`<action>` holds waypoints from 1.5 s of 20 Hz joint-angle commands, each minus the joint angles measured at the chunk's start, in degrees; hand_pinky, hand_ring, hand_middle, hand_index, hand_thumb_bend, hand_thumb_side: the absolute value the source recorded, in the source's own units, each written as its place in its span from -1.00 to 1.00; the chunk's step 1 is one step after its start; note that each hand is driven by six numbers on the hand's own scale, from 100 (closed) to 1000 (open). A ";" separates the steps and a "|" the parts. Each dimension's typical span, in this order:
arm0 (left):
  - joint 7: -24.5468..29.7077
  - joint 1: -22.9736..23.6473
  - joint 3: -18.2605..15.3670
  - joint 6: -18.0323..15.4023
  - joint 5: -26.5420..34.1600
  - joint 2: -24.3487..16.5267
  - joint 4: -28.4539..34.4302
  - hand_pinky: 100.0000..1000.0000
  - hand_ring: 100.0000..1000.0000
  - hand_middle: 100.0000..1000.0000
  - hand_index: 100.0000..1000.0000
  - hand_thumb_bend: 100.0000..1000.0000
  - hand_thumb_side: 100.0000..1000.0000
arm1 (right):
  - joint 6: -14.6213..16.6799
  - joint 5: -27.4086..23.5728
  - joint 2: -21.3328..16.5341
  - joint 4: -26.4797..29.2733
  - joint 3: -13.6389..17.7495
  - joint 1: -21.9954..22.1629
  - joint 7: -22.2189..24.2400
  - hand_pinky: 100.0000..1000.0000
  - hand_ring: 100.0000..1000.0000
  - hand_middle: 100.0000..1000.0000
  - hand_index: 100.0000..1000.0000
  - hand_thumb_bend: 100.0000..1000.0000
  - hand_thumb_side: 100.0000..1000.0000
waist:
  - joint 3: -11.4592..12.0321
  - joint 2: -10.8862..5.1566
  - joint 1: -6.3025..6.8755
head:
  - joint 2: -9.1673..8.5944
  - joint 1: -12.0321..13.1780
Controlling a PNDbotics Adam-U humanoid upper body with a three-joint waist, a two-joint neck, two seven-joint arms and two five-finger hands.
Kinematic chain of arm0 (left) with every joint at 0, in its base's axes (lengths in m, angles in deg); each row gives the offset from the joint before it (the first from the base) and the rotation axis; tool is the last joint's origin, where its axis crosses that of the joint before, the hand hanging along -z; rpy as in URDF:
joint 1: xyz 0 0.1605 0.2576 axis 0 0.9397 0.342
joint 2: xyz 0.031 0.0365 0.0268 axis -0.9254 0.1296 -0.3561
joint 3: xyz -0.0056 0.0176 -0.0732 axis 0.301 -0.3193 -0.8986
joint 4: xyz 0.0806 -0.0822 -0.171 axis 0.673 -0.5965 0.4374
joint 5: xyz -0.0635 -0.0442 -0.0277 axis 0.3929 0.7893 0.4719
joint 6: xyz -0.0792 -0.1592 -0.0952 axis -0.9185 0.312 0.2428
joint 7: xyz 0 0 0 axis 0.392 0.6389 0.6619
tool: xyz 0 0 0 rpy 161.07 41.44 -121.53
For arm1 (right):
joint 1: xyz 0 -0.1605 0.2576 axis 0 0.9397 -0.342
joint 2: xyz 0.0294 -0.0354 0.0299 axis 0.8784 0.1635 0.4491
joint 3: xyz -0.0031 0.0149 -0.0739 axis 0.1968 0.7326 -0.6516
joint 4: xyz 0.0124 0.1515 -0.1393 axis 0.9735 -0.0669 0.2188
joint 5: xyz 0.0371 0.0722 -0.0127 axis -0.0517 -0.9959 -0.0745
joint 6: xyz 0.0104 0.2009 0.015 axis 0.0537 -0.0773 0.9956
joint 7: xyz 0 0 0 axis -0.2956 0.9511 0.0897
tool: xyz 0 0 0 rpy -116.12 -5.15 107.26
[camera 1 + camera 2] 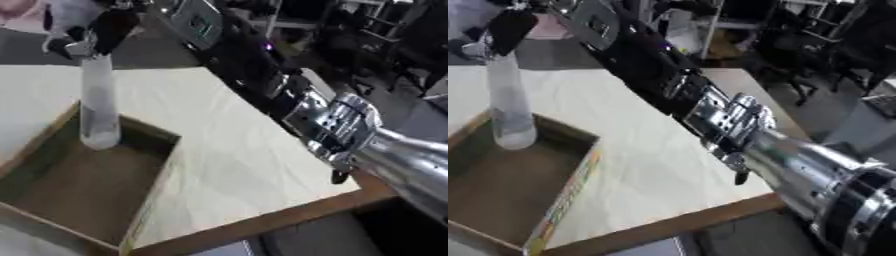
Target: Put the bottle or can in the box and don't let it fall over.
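A tall clear bottle hangs upright over the open cardboard box, at its far corner, with its base above the box floor. My right arm reaches in from the lower right across the table. Its black hand is at the bottle's top, fingers curled round the neck. The cap is hidden by the hand. My left hand shows in neither view.
The box sits at the near left of a pale table with a wooden front edge. My silver forearm hangs over the table's right corner. Dark furniture and equipment stand beyond the far side.
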 commanded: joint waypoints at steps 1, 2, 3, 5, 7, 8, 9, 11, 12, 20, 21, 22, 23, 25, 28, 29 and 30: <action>0.21 -0.76 -0.46 -0.05 -0.64 -0.10 1.13 0.14 0.48 0.23 0.73 -0.84 0.48 | 1.73 1.06 -2.33 1.74 0.20 -0.42 0.42 -0.58 1.00 0.11 0.38 -0.26 -0.67 | -0.06 -0.32 1.05 | 0.31 -0.06; 0.22 -0.77 -0.50 -0.07 -0.71 -0.07 1.13 0.14 0.48 0.23 0.73 -0.84 0.48 | 3.17 1.66 -2.55 1.98 0.16 -0.06 1.20 -0.54 1.00 0.15 0.40 -0.25 -0.70 | -0.12 -0.23 1.06 | 0.31 0.01; 0.22 -0.77 -0.55 -0.07 -0.79 -0.03 1.13 0.13 0.48 0.23 0.73 -0.85 0.48 | 4.71 2.27 -2.77 2.14 -0.04 0.35 2.49 -0.09 1.00 0.52 0.64 -0.27 -1.00 | -0.18 -0.12 1.06 | 0.31 0.06; 0.22 -0.78 -0.65 -0.09 -0.98 0.05 1.13 0.13 0.48 0.23 0.74 -0.84 0.49 | 7.64 3.49 -3.15 2.15 -0.10 1.10 5.63 0.21 1.00 0.78 0.80 -0.21 -0.84 | -0.28 0.12 1.07 | 0.31 0.12; 0.27 -0.80 -0.70 -0.13 -1.15 0.10 1.13 0.13 0.48 0.23 0.74 -0.84 0.49 | 10.22 4.71 -3.37 1.91 0.09 1.54 8.32 0.35 1.00 0.88 0.87 -0.21 -0.68 | -0.31 0.32 1.08 | 0.31 0.16; 0.29 -0.83 -0.72 -0.16 -1.21 0.12 1.13 0.13 0.48 0.23 0.74 -0.84 0.49 | 11.33 5.16 -3.46 1.74 0.25 1.69 9.38 0.36 1.00 0.89 0.87 -0.22 -0.66 | -0.31 0.42 1.08 | 0.31 0.17; 0.32 -0.88 -0.74 -0.19 -1.24 0.14 1.13 0.13 0.48 0.23 0.74 -0.84 0.49 | 12.15 5.58 -3.54 1.52 0.45 1.78 10.12 0.38 1.00 0.91 0.87 -0.21 -0.66 | -0.31 0.52 1.09 | 0.31 0.14; 0.39 -0.93 -0.73 -0.24 -1.27 0.16 1.13 0.13 0.48 0.23 0.74 -0.84 0.49 | 13.13 6.17 -3.69 1.21 0.82 1.86 10.87 0.40 1.00 0.92 0.88 -0.23 -0.66 | -0.31 0.66 1.12 | 0.31 0.16; 0.43 -0.95 -0.73 -0.28 -1.28 0.15 1.13 0.13 0.48 0.23 0.74 -0.84 0.49 | 13.38 6.26 -3.80 1.19 1.00 1.87 10.94 0.40 1.00 0.92 0.88 -0.27 -0.66 | -0.32 0.72 1.14 | 0.31 0.20; 0.49 -0.56 -0.93 -0.54 -1.61 0.06 1.13 0.13 0.48 0.23 0.74 -0.85 0.49 | 11.13 2.17 -8.14 3.21 4.26 1.33 7.61 0.38 1.00 0.92 0.89 -0.53 -0.73 | -1.07 0.84 1.28 | 0.31 1.14; 0.45 -0.46 -0.98 -0.58 -1.65 0.06 1.13 0.13 0.48 0.23 0.74 -0.85 0.49 | 10.54 1.04 -9.16 3.63 4.80 1.36 6.99 0.38 1.00 0.92 0.90 -0.67 -0.73 | -1.30 0.82 1.33 | 0.31 1.41; 0.40 -0.30 -1.06 -0.64 -1.71 0.06 1.13 0.13 0.48 0.23 0.74 -0.85 0.49 | 9.87 -0.54 -10.50 4.13 5.62 1.46 6.16 0.37 1.00 0.92 0.90 -0.73 -0.73 | -1.60 0.81 1.40 | 0.31 1.76; 0.36 -0.16 -1.13 -0.72 -1.79 0.05 1.13 0.13 0.48 0.23 0.74 -0.85 0.49 | 9.18 -2.34 -11.86 4.69 6.36 1.65 5.42 0.37 1.00 0.92 0.90 -0.87 -0.72 | -1.90 0.81 1.49 | 0.31 2.11; 0.31 0.03 -1.25 -0.99 -1.87 0.02 1.13 0.13 0.48 0.23 0.74 -0.85 0.49 | 7.70 -6.19 -14.91 5.82 7.68 2.54 4.28 0.36 1.00 0.93 0.90 -1.00 -0.63 | -2.48 0.83 1.68 | 0.31 2.73; 0.23 0.42 -1.47 -1.72 -1.86 -0.11 1.13 0.13 0.48 0.23 0.74 -0.86 0.48 | 5.35 -12.08 -19.77 7.34 10.05 5.13 2.66 0.35 1.00 0.94 0.92 -1.00 -0.76 | -3.61 0.96 2.19 | 0.31 4.05; 0.27 0.63 -1.53 -2.03 -1.90 -0.15 1.13 0.13 0.48 0.23 0.74 -0.87 0.48 | 4.53 -14.27 -21.38 7.82 11.08 6.23 1.96 0.34 1.00 0.93 0.93 -1.00 -0.76 | -4.07 1.05 2.43 | 0.31 4.76; 0.34 0.90 -1.58 -2.41 -1.97 -0.21 1.13 0.13 0.48 0.23 0.74 -0.87 0.48 | 3.52 -15.90 -23.17 8.23 12.24 7.46 0.88 0.33 1.00 0.92 0.93 -1.00 -0.74 | -4.57 1.16 2.68 | 0.31 5.62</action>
